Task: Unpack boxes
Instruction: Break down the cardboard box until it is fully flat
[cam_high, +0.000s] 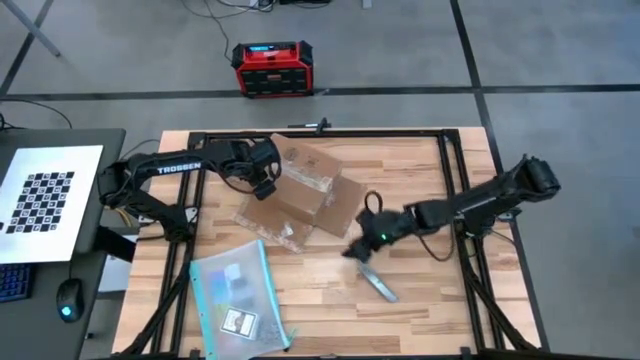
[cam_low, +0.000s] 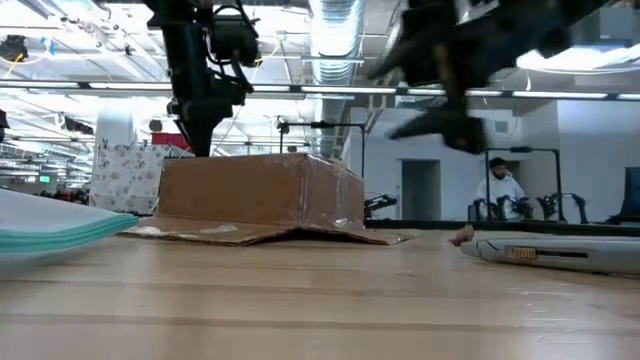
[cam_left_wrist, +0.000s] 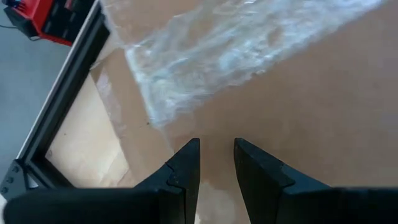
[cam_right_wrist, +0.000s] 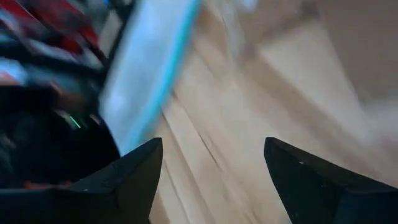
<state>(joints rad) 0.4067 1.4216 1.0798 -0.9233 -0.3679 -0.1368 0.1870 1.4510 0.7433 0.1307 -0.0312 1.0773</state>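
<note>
The brown cardboard box (cam_high: 300, 190) rests on its spread flaps at the table's middle, with shiny tape (cam_left_wrist: 217, 50) across its top. My left gripper (cam_high: 265, 185) points steeply down over the box's left end (cam_low: 200, 145). Its fingers (cam_left_wrist: 216, 149) stand a narrow gap apart with nothing between them, and I see no touch. My right gripper (cam_high: 358, 250) hangs open above the table to the right of the box (cam_low: 445, 125), its fingers (cam_right_wrist: 214, 155) wide apart and empty. Just in front of it a flat grey thing (cam_high: 378, 283) lies on the wood.
A clear teal-edged pouch (cam_high: 232, 290) lies near the table's front left. A red and black case (cam_high: 268, 68) stands on the floor beyond the far edge. A checkerboard sheet (cam_high: 45, 200) and a mouse (cam_high: 67, 298) sit on a side desk at the left.
</note>
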